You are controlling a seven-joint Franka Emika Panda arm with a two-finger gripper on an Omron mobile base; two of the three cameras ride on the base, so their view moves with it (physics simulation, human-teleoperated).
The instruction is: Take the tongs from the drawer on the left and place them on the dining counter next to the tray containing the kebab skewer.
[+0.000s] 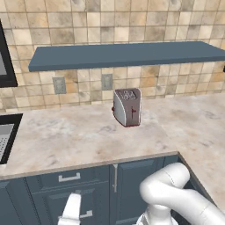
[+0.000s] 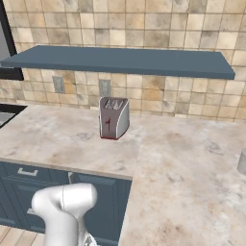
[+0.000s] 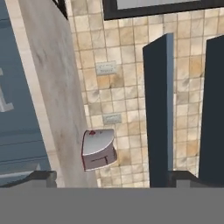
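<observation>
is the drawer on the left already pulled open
No, the drawer sits flush with the cabinet front under the counter, its silver bar handle untouched.

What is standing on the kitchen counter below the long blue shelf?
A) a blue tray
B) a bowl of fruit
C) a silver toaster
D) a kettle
C: a silver toaster with two slots on top stands on the beige counter, in front of the tiled wall and under the shelf.
</observation>
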